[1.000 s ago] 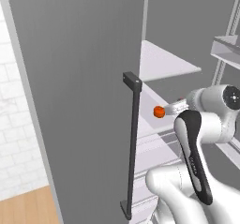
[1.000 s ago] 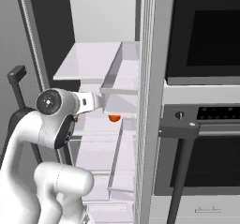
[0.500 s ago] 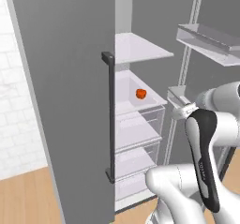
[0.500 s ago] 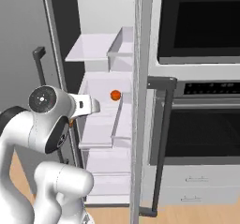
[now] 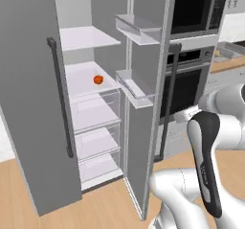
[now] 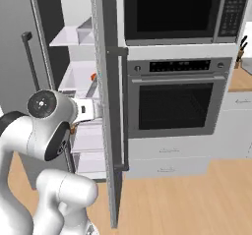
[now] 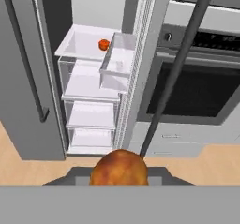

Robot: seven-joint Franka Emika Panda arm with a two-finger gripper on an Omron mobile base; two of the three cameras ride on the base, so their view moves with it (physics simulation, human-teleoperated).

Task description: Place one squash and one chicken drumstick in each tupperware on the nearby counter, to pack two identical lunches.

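The gripper (image 7: 119, 183) pinches a plump golden-brown chicken drumstick (image 7: 119, 169), presumably bound for a tupperware. A small round orange-red squash (image 5: 98, 79) sits near the fridge shelf's (image 5: 79, 82) right edge.

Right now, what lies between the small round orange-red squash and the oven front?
In the hand view, the white door bin and open fridge door's edge lie between the squash and the oven.
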